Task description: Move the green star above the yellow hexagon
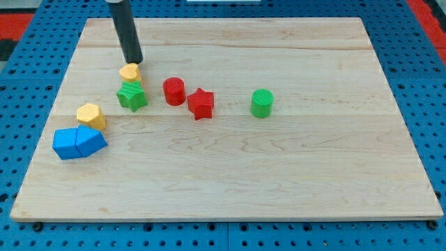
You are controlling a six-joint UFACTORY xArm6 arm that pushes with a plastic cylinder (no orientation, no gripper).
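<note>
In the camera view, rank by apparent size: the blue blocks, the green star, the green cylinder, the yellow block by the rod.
1. blue blocks, as a pair
2. green star
3. green cylinder, nearly matching the star, so that order is unsure
4. yellow block, just below my tip

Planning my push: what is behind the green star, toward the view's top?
A small yellow block sits right behind the green star, apparently touching it. My tip is just beyond that block. The contact line between them is hidden.

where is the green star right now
The green star sits in the board's upper left, touching a small yellow block just above it, with the red cylinder to its right.
</note>
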